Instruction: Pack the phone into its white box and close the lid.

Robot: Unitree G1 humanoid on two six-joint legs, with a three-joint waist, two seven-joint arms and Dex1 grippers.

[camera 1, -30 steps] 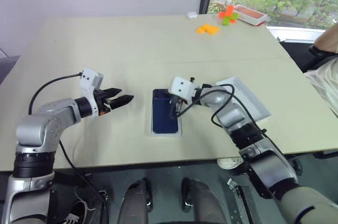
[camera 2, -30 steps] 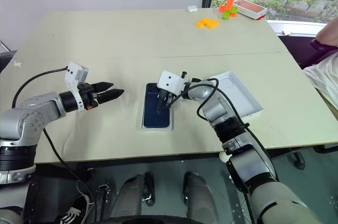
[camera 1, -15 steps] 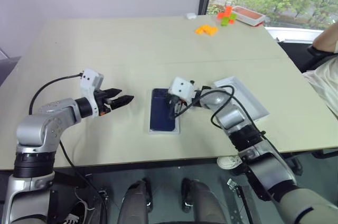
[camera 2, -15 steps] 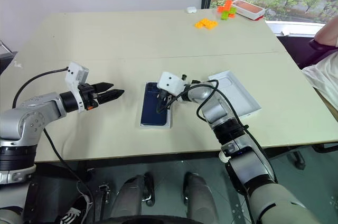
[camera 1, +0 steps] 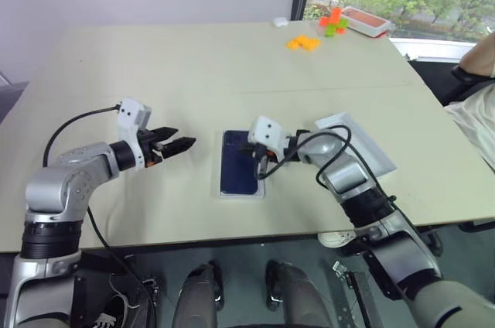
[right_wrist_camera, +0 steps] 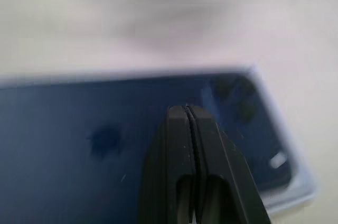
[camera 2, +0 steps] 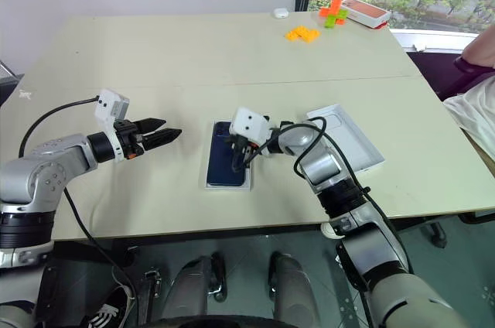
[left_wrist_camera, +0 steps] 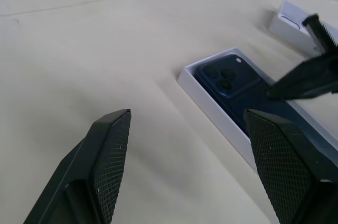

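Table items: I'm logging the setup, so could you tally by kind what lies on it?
phone: 1
white box: 1
lid: 1
red tray: 1
small white case: 1
Coloured blocks lie in two clusters, orange and mixed; single blocks are too small to count.
Total: 5 things, plus 2 clusters.

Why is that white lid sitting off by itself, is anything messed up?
Nothing looks messed up. The phone lies flat inside the white box. The lid rests open side up beside it because the box isn't closed yet.
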